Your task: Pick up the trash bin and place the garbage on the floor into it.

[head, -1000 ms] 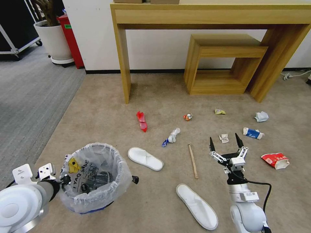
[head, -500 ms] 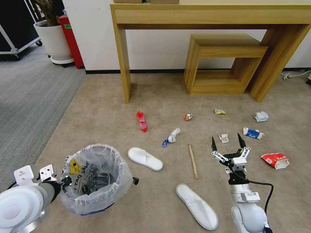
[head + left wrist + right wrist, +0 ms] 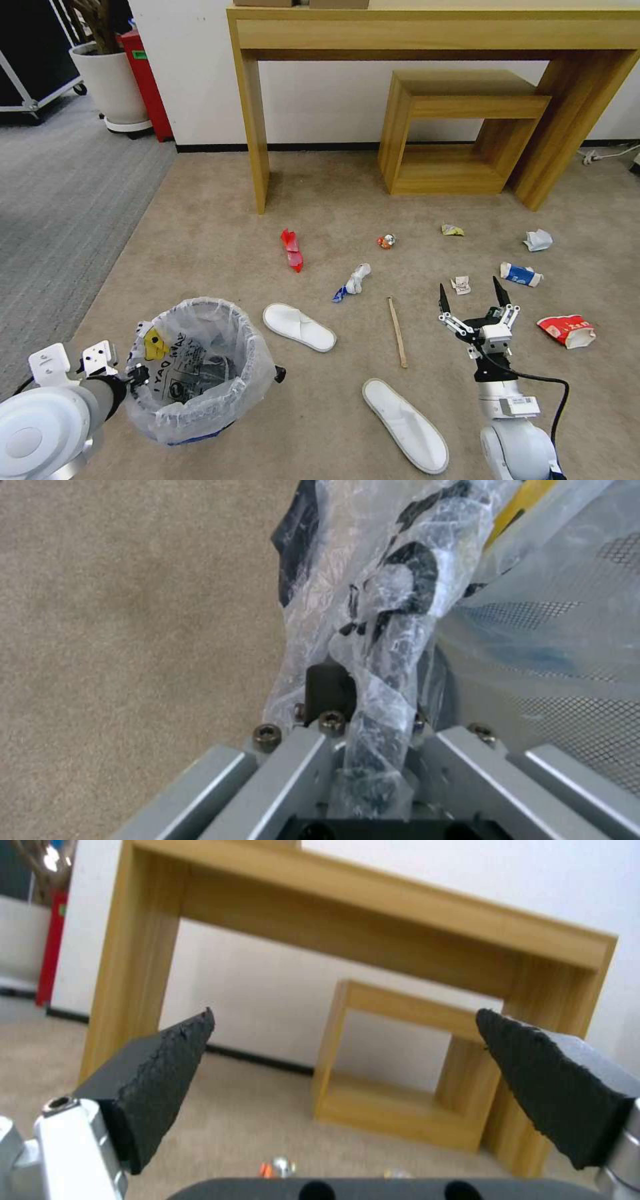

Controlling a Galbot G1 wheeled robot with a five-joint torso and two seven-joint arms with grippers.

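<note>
right gripper (image 3: pixel 471 297), fingers spread wide and empty, hovers over the floor (image 3: pixel 200 233); the crumpled white paper (image 3: pixel 460 285) lies just beyond its tips, wooden stick (image 3: pixel 398 323) to its left, lengthwise away. left gripper (image 3: pixel 137 373) is clamped on the trash bin (image 3: pixel 200 370) rim, well apart.

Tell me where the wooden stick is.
In the head view the wooden stick lies on the beige carpet, between the farther, left slipper and the open right gripper.
</note>
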